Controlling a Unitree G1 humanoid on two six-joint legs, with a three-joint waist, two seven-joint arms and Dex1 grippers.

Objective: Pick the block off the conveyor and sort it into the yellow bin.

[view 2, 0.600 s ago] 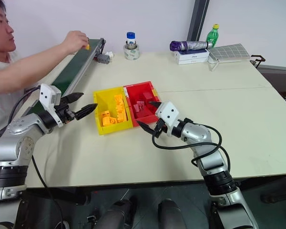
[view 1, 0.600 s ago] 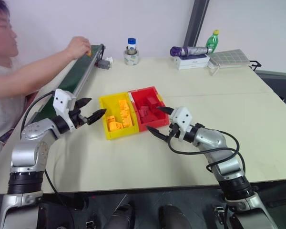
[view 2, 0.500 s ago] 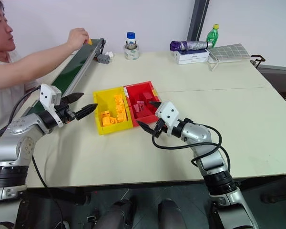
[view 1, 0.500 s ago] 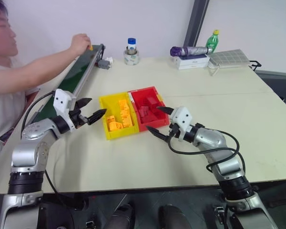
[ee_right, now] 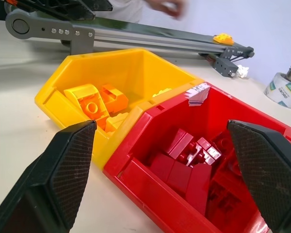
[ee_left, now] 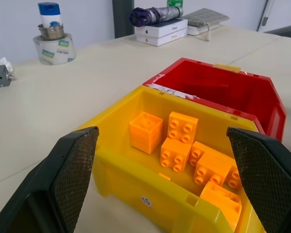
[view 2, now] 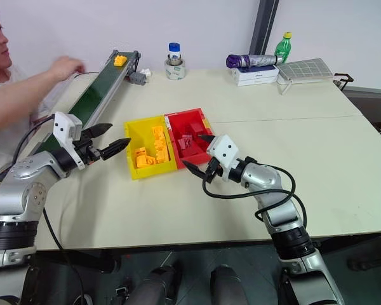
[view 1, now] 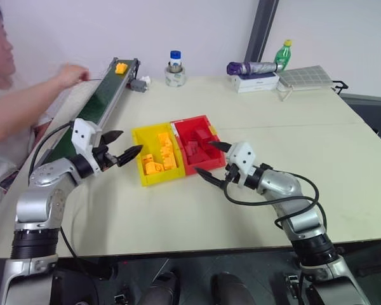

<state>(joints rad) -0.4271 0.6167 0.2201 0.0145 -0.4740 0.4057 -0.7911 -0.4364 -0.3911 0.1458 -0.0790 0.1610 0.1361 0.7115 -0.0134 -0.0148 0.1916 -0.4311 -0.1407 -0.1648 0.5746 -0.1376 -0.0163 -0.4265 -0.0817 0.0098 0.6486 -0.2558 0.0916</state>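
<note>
The block [view 1: 120, 67] lies alone at the far end of the conveyor [view 1: 95, 105], with open belt all the way back toward the left pincer [view 1: 122, 145], though a person's hand [view 1: 72, 75] hangs just beside the belt's far stretch. The yellow bin [view 1: 140, 136] and red bin [view 1: 203, 119] sit touching between the two wide-spread pincers, both open-topped and partly filled with bricks. The bench [view 1: 292, 133] right of the bins is bare.

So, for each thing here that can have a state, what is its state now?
block: lying loose on the far end of the conveyor.
yellow bin: holds several orange-yellow bricks.
red bin: holds red bricks.
left gripper: fingers open, empty.
right gripper: fingers open, empty.
green bottle: upright, capped.
</note>
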